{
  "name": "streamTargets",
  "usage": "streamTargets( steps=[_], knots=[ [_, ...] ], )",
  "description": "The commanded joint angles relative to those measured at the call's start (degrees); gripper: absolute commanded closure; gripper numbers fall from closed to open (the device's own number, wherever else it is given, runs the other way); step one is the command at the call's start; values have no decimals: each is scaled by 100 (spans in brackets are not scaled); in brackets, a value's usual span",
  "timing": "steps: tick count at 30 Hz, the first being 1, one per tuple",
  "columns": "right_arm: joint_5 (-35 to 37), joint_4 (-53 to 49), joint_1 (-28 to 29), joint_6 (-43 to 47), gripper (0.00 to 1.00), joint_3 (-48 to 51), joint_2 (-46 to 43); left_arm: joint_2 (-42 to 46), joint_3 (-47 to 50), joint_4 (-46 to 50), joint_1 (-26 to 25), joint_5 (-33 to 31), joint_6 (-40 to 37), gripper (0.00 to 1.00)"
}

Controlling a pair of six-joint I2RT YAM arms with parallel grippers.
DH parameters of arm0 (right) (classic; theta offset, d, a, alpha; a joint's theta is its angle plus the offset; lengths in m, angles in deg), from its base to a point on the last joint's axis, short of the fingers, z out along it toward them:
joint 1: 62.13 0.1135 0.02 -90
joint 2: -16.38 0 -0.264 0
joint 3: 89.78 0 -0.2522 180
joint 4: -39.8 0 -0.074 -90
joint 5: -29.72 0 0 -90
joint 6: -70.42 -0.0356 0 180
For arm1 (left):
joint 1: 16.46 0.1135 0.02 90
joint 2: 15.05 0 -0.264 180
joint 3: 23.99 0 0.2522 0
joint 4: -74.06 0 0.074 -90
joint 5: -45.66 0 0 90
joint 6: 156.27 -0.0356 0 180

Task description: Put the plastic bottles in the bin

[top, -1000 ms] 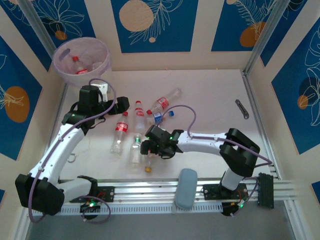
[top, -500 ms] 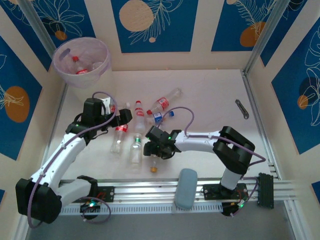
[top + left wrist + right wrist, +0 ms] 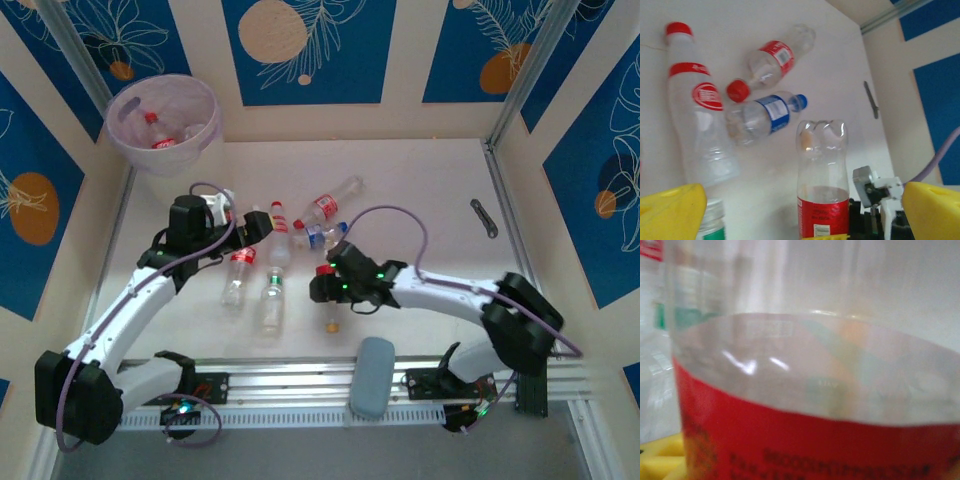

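Near: my right hand (image 3: 322, 285), pinching one red-labelled bottle (image 3: 823, 207). Its long axis runs roughly up and down.
Mid-surface: at least five loose bottles (image 3: 240, 268), lying at mixed headings, with my left hand (image 3: 254, 228) spread beside them.
Far left: bin (image 3: 214, 100), holding at least one red-capped bottle.
Judgement: most of the task remains.

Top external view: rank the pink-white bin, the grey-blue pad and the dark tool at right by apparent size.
Largest: round translucent pink-white plastic bin.
Then: grey-blue oblong pad.
Smallest: slim dark tool.
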Motion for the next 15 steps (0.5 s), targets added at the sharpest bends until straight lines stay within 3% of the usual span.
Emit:
streamTargets(
  steps=[1, 4, 8, 15],
  knots=[
    [-1415, 1085, -618, 1411, 38, 496, -629, -34, -4, -537, -216, 445, 277, 0],
    [-2586, 920, -1336, 1785, 38, 507, -882, -162, 160, -1143, -382, 721, 668, 0],
    [-3489, 707, -1720, 2104, 40, 383, -1007, -505, 381, -2214, -810, 710, 1150, 1],
    [-4033, 1167, -1862, 1763, 43, 442, -1040, -1438, 138, -3297, -1690, 547, 1313, 8]
  ],
)
